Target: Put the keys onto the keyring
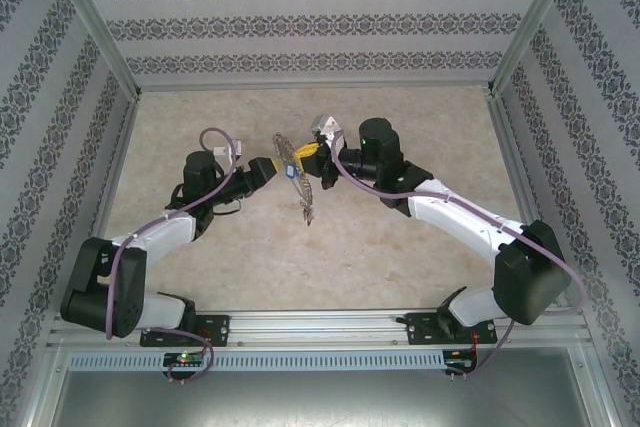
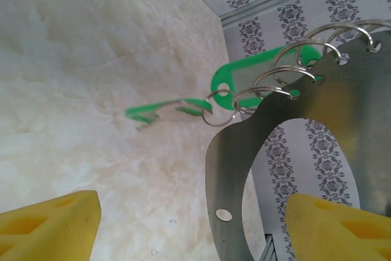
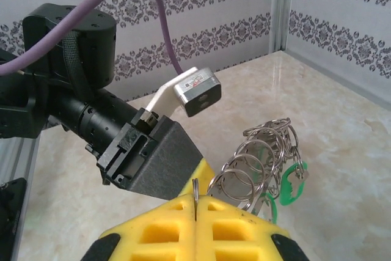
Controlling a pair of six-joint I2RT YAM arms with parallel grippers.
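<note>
A: Two questions. From above, where's the keyring [image 1: 295, 179]?
B: Over the table's [image 1: 420, 277] middle, blurry, between left gripper [image 1: 270, 168] and right gripper [image 1: 306, 153].
A: Wrist views?
B: Left: fingers [image 2: 55, 224] released, keyring cut off rightward, green keys [image 2: 256, 80] smeared. Right: clenched on keyring's thin edge.

Beige marbled tabletop [image 1: 400, 277] inside damask-striped wallpaper walls [image 1: 300, 27], aluminium frame posts [image 1: 97, 32] at the corners.

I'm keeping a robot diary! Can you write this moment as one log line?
right gripper: shut on keyring | left gripper: open around keyring | green tags: hanging from keyring
</note>
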